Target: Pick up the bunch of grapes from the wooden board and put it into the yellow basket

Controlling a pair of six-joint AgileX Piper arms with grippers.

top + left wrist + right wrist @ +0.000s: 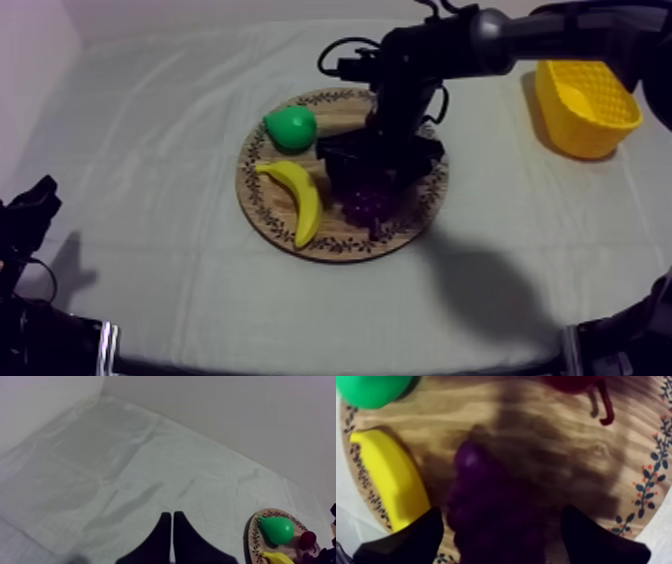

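Observation:
A dark purple bunch of grapes [366, 203] lies on the round wooden board [420, 205] at mid-table, right of the banana [300, 197]. My right arm reaches in from the upper right and its gripper [372, 188] hangs directly over the bunch. In the right wrist view the grapes [488, 506] sit between the two black fingers [406, 541], which stand wide apart on either side, open. My left gripper [172, 538] is shut on nothing, its fingers together as a wedge over bare cloth, low at the table's left [30, 215]. The yellow basket [585, 105] stands at the far right.
A green pear [290, 127] lies on the board's far left part, and a small red fruit [571, 382] with a stem lies beyond the grapes. The board with pear [276, 529] and red fruit [306, 539] also shows from the left wrist.

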